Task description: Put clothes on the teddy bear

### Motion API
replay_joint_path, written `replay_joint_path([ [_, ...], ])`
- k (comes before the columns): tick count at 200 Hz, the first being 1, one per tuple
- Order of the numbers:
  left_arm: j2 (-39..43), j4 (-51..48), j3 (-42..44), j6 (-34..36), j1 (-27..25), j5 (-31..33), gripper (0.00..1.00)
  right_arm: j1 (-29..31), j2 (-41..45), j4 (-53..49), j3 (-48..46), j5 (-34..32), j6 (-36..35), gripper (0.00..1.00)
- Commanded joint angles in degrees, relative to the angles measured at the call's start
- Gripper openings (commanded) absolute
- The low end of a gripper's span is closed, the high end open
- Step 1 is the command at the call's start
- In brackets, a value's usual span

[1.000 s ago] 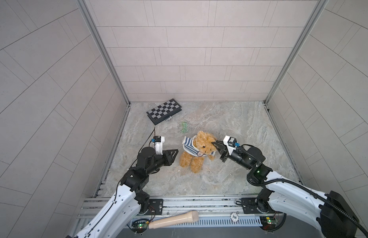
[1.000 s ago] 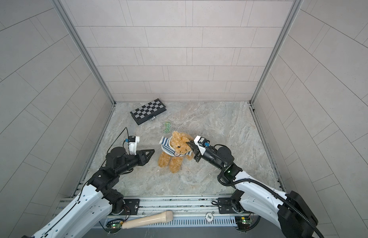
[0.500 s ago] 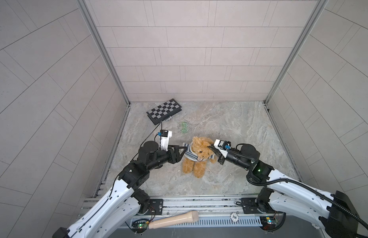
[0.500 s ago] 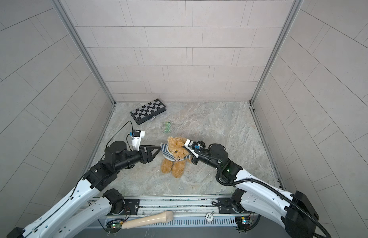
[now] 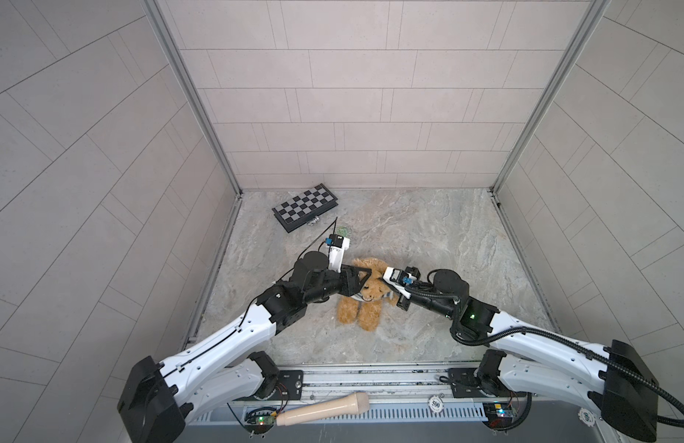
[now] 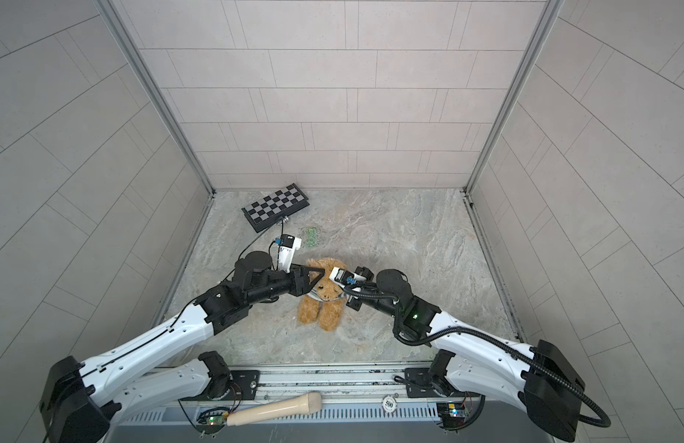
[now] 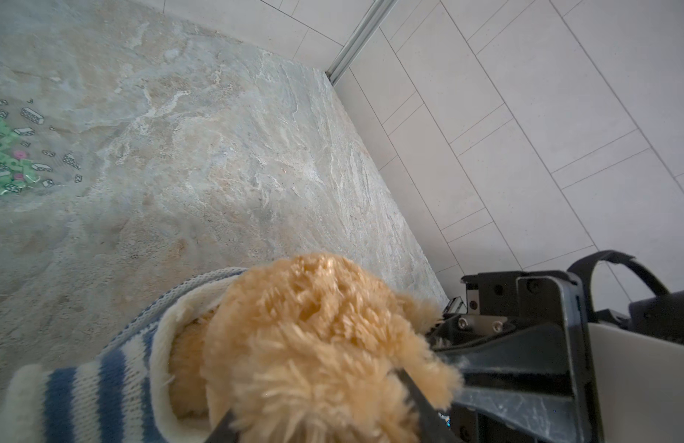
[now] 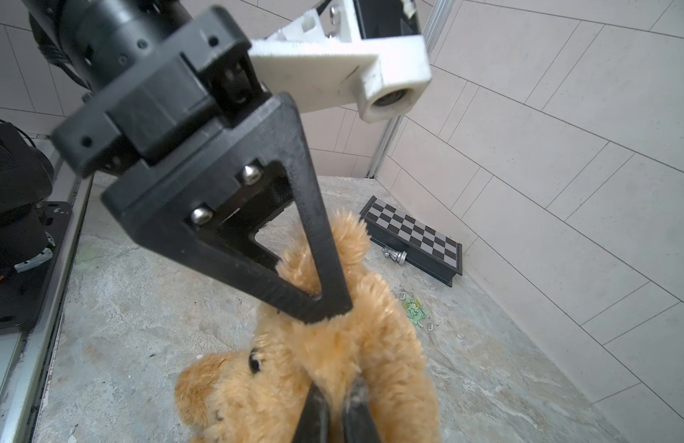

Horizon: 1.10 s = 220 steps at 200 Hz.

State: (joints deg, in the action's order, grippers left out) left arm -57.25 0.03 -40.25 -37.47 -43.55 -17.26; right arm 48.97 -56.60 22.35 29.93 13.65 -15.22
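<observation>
1. The teddy bear (image 5: 359, 312) lay on the bench (image 5: 428, 237), near its middle and a little toward the front edge. Its legs pointed to the front edge, and both grippers met at its head.
2. A blue-and-white striped sweater (image 7: 99, 387) was gathered around the bear's neck, with the head out through the collar (in both top views only a small pale strip under the chin showed). The legs were uncovered.
3. The left gripper (image 5: 365, 280) reached in from the left side. Its jaws stood partly apart, with the back of the bear's head between them.
4. In the left wrist view its two dark fingers (image 7: 413, 387) lay on either side of the fur. In the right wrist view the tip of one finger pressed into the fur just below an ear. Whether the jaws squeezed the head or only enclosed it, I cannot tell.
5. The right gripper (image 8: 334, 416) was clenched. Its fingertips (image 8: 317, 418) were almost together, and a tuft of fur at the side of the bear's head was pinched between them, so it was grasping the bear.
6. A chessboard (image 5: 305, 207) lay at the back left corner, with a chess piece (image 8: 395, 255) just beside it. A small green bag (image 5: 342, 231) lay between the chessboard and the bear, touching neither.
</observation>
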Motion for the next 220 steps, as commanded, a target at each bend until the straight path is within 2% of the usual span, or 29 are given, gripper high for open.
replay_joint_path([
  [1,0.5,2.1,-0.9,0.3,-0.5,1.7,0.33,1.0,0.7,1.6,1.4,2.0,-1.9,0.00],
  [12,0.9,1.9,-0.5,0.4,-0.5,2.1,0.25,1.0,1.4,2.4,0.7,2.6,-2.1,0.03],
  [39,2.0,1.4,0.8,0.7,0.2,2.3,0.10,1.0,4.1,3.3,-1.4,2.8,-1.2,0.20],
  [58,3.6,3.7,3.8,-0.3,3.3,-0.5,0.05,0.9,6.5,1.4,-2.3,1.4,-0.5,0.30],
  [75,5.7,7.9,7.4,-1.3,7.2,-4.9,0.03,0.5,8.8,-0.4,-3.4,0.0,0.3,0.35],
  [97,7.2,10.2,10.2,-2.3,11.0,-10.0,0.01,0.4,11.5,-3.5,-4.4,-3.2,0.7,0.37],
  [133,9.5,9.6,11.7,-1.3,11.3,-11.7,0.00,0.3,14.4,-4.1,-7.0,-3.7,1.0,0.41],
  [220,10.2,12.7,12.7,-0.8,11.3,-15.9,0.00,0.3,6.2,0.9,-5.2,-3.6,-3.3,0.42],
])
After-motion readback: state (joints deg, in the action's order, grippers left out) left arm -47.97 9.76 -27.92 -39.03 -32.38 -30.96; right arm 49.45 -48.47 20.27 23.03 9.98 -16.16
